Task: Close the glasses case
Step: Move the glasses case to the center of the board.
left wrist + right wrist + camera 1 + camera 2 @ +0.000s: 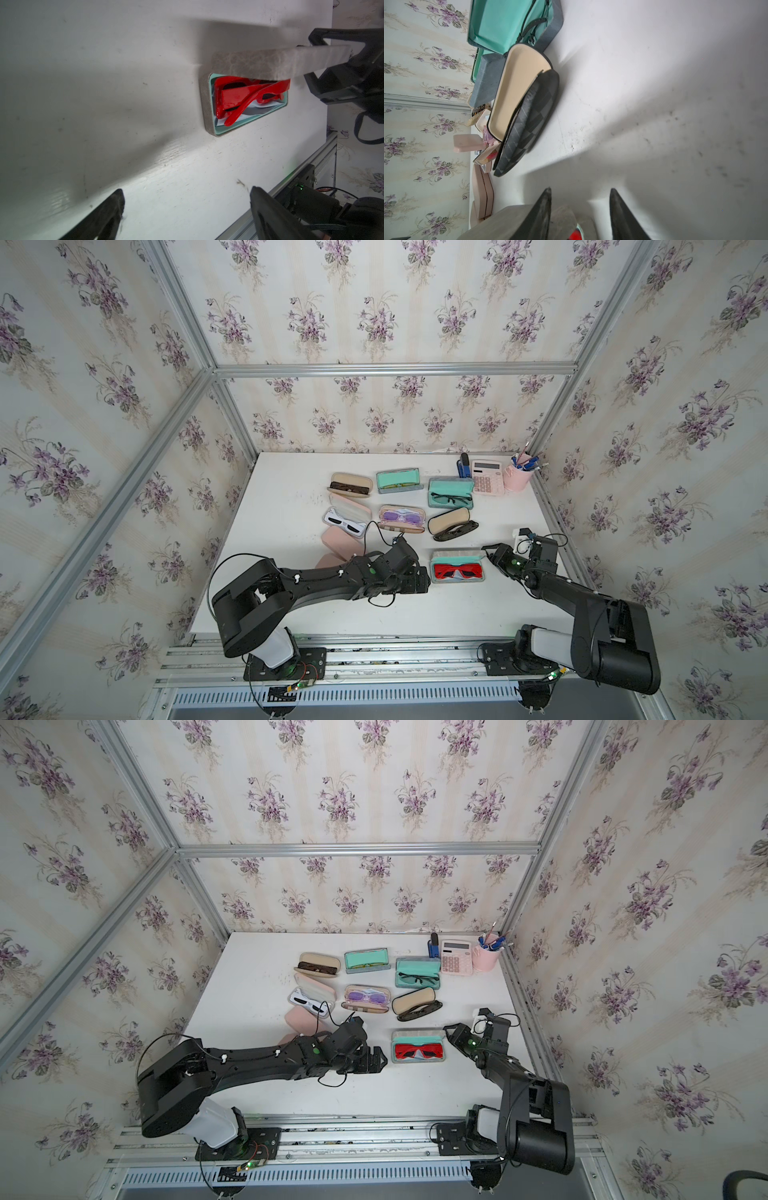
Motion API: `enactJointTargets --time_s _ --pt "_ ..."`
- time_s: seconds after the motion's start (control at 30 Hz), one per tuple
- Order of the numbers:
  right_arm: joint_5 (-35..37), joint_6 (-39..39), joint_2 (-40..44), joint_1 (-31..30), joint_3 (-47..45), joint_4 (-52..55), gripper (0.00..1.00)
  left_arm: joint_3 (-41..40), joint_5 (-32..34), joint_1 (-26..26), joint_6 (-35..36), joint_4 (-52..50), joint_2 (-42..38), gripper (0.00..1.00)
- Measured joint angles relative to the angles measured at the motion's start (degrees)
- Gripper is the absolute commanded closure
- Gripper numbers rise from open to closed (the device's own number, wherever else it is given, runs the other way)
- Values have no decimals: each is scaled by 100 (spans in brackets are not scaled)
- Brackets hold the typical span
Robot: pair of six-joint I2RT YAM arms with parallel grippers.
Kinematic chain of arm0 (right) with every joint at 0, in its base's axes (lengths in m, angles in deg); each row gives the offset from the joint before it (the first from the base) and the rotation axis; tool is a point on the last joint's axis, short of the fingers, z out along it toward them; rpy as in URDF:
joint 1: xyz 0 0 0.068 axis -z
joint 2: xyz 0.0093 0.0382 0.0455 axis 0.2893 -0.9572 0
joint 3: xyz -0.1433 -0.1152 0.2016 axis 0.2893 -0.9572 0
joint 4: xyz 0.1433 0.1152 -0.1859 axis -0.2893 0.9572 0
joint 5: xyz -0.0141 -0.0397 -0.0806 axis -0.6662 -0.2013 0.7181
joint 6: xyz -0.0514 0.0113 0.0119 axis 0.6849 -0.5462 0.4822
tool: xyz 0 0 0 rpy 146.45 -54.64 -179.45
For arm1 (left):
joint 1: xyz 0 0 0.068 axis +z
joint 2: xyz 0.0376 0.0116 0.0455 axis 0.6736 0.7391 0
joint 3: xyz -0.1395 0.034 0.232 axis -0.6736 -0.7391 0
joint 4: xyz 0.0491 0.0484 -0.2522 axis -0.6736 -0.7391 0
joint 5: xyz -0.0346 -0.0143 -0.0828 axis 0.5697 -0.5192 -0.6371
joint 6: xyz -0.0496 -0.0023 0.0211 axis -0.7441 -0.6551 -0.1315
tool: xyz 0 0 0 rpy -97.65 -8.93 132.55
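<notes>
At 9 o'clock from the middle of the white worktop [282,506], a closed pink case [338,540] lies partly under the left arm. Toward 11 o'clock, an open pink case holds white sunglasses [345,524], and a tan case [351,481] holds a dark pair.

The left pincer [423,577] hovers low just right of the worktop's middle. Its jaws are spread wide with nothing between them. Its tips point toward 3 o'clock and stop just short of the glasses case [457,581].

That case, grey outside and teal inside, sits at about 4 o'clock from the worktop's middle. Red sunglasses [459,571] lie folded inside it on a pale cloth. Its lid [457,554] rises from the 12 o'clock edge and stands part raised, tilted over the base.

At 12 o'clock from this case lie an open black case with tan lining [453,523] and an open teal case [451,491] holding black glasses.

The right pincer [489,551] is at the lid's 3 o'clock end. In the right wrist view its jaws stand partly apart. 1 finger [542,212] lies across the lid's grey outer face, and bare worktop shows between the lid and the other finger.

At the 1 o'clock corner stand a blue stapler [463,466], a pink calculator [487,477] and a pink cup [517,479] of pens.
</notes>
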Motion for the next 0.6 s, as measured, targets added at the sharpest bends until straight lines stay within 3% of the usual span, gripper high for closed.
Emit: enactJointTargets --time_s 0.37,0.6 --pt "50 -238 262 -697 -76 -59 54 -160 114 87 -48 -17 -68 10" --pt "323 -597 304 -1543 -269 -291 54 -341 197 138 -177 -111 -162 15"
